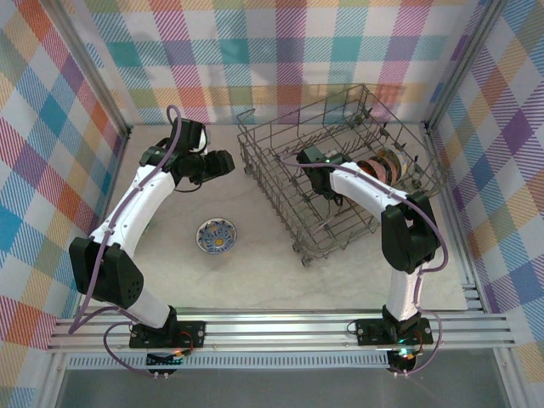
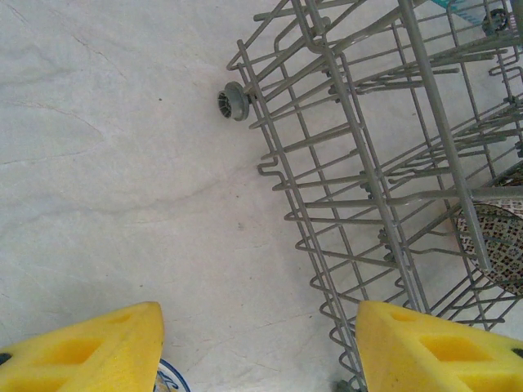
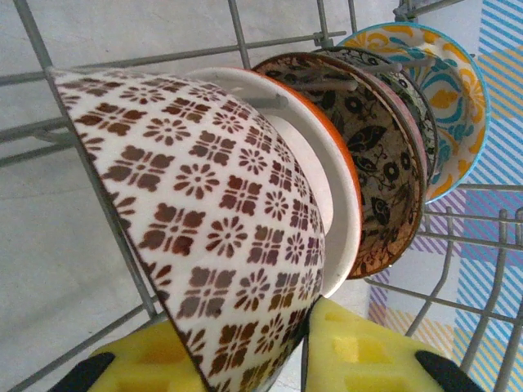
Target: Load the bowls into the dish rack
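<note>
Bowls mostly loaded: row standing on edge between tines, right side of dish rack. Brown-patterned bowl nearest in that row, wall pinched between right fingers. Left fingers spread, holding nothing, over bare desk beside rack. Left to load: blue-patterned bowl, on desk, lower centre-left of top view. Judged nearly complete.

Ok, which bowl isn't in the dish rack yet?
The blue-patterned bowl with the yellow centre, sitting alone, open side up, on the table; the other bowls stand on edge inside the dish rack.
</note>
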`<state>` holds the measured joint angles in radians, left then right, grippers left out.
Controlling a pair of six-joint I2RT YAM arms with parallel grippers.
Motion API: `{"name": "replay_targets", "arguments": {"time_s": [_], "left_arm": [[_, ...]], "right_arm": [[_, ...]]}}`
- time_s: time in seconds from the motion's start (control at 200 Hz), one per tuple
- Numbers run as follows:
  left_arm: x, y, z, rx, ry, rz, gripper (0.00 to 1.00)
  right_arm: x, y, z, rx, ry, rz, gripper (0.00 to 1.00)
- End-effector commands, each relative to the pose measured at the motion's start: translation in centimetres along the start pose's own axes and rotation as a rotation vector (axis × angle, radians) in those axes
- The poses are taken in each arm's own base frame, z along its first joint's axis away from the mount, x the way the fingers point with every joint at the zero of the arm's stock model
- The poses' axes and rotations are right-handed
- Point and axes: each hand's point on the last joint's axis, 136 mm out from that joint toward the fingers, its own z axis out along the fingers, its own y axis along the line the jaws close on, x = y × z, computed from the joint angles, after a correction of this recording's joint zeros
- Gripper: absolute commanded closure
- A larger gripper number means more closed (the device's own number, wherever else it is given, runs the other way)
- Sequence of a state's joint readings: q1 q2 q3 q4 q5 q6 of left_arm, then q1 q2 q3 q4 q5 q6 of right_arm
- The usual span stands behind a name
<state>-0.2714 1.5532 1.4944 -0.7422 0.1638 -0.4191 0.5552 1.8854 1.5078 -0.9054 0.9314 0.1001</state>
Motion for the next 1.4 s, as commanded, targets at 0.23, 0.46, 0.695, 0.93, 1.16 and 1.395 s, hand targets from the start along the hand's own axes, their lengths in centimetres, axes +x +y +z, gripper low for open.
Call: {"name": "replay_targets", "arguments": {"time_s": [0.23,0.46,0.695,0.93,1.16,1.395], "left_arm": [[0.2,0.1,-0.5,0.006,-0.002,-0.014,0.37],[0.4,0.4,-0.5,-0.008,0.005,-0.013,0.37],[0.6,0.8,-0.5,-0.026,0.013,-0.010,0.36],[0.8,1.0,-0.4,-0.035,0.021,-0.010,0.36],[0.9,1.1,-0.2,-0.040,0.029,-0.013,0.36],[1.2,1.3,0.2,-0.044,0.045,-0.022,0.36]], "right_arm": [[-2.1,0.8,-1.2,-0.092,-0.077,0.134,0.74],[-1.2,1.7,-0.3,-0.099,-0.026,0.133,0.57],[-1.9,0.8,-1.1,-0.105,-0.059,0.157,0.36],[-2.5,1.5,-2.4,-0.211,-0.106,0.143,0.25],[-2.1,3.0,-3.1,-0.312,-0.130,0.092,0.18],[-1.7,3.1,-3.1,-0.323,-0.142,0.066,0.15]]}}
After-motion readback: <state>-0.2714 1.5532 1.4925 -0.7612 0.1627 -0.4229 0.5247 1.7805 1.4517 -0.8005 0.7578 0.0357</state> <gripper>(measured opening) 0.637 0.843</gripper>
